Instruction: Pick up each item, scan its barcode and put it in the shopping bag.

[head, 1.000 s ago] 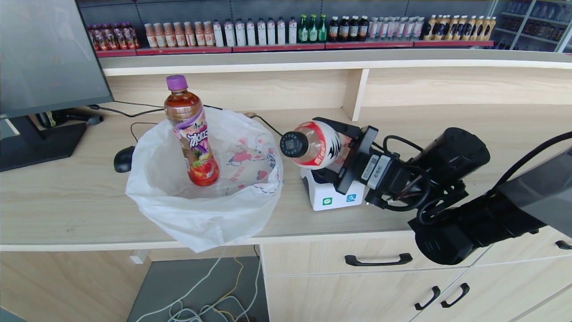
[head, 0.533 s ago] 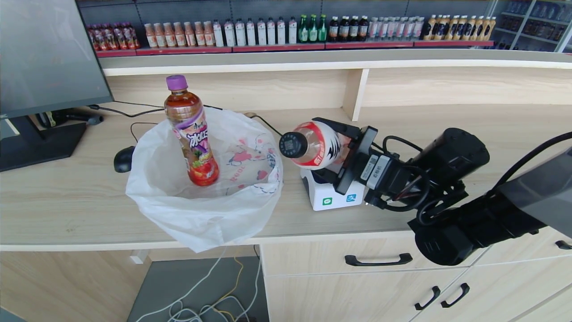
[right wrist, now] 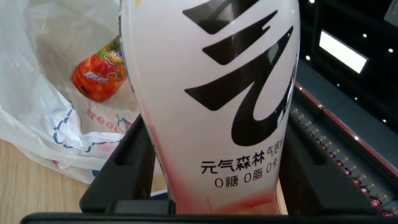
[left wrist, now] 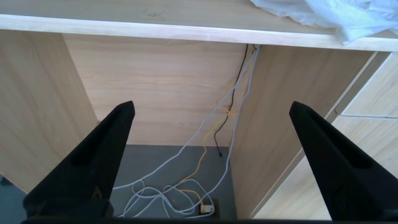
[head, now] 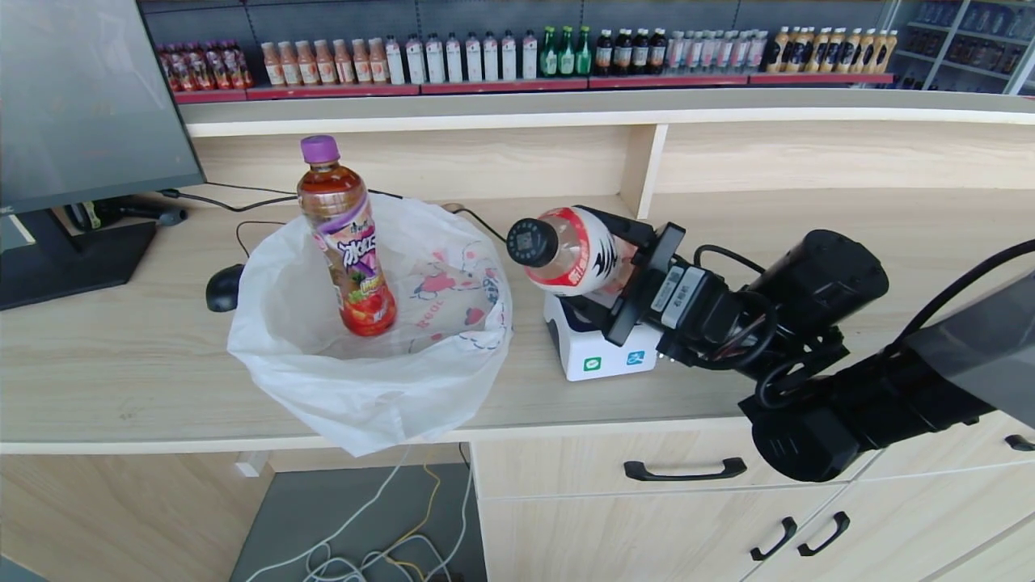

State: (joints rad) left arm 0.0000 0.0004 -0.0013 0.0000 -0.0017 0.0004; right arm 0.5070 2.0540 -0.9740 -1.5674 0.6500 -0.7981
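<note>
Pincer of the right arm (head: 602, 271) pinches a smooth white-labelled bottle (head: 558, 255), held sideways above the boxy white scanner (head: 594, 356) on the wooden bench (head: 121, 364). Beside it, the thin crinkled shopping bag (head: 364, 388) holds an upright purple-capped bottle (head: 348, 242). Left pincer (left wrist: 211, 107) is spread.

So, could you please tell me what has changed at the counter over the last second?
The right claw, shut on the white bottle, has tilted its cap end up slightly. The tea bottle standing in the shopping bag and the bag itself stayed put.
</note>
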